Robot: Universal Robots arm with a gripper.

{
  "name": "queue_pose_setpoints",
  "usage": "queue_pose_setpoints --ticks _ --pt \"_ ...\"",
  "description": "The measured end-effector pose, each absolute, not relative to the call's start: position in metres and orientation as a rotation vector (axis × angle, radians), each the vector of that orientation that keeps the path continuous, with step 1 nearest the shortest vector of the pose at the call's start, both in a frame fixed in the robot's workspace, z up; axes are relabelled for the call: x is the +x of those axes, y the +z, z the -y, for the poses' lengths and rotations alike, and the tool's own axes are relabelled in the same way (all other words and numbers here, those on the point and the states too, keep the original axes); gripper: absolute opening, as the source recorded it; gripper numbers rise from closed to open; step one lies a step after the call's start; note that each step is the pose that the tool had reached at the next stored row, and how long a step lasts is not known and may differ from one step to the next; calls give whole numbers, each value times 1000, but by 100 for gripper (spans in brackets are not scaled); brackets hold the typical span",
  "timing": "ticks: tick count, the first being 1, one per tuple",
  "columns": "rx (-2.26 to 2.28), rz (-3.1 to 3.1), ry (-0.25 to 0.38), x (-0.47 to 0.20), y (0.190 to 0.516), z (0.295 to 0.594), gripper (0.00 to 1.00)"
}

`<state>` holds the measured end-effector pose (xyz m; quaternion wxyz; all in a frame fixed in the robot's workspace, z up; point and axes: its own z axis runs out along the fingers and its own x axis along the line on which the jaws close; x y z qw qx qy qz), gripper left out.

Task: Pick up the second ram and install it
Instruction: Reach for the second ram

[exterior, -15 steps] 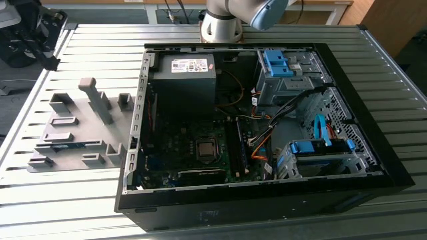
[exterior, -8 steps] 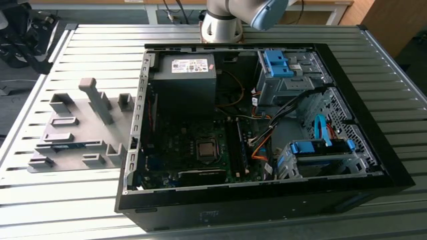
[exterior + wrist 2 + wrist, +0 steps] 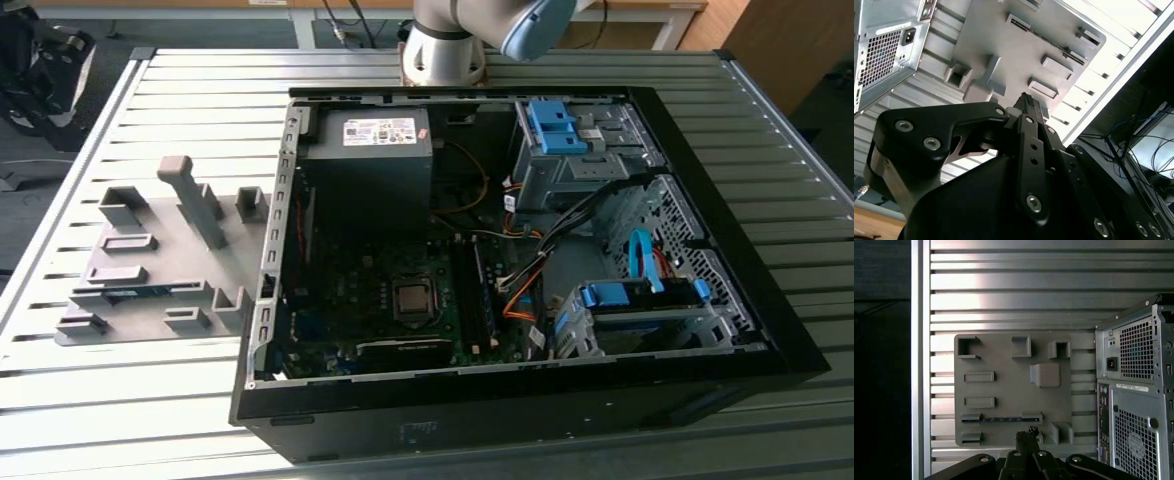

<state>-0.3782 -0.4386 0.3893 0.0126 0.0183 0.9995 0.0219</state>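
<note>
One second ram (image 3: 1001, 418), a long, thin, dark-blue circuit-board stick, sits slotted in one grey plastic holder plate (image 3: 1004, 355) on the slatted metal bench (image 3: 1004, 290), beside one open black computer case (image 3: 534, 415). One black hand (image 3: 1027, 432) hovers near the stick, clenched and empty.

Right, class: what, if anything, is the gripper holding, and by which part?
Nothing. The gripper is shut and empty over the grey fixture. The second ram lies in its slot on that fixture, apart from the gripper.
</note>
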Motion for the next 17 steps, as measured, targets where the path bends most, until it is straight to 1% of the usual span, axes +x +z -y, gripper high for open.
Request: queue_pose_setpoints --ticks 9,17 --pt "57 -3115 68 -397 389 443 11" --pt "57 -3115 68 -399 389 443 11"
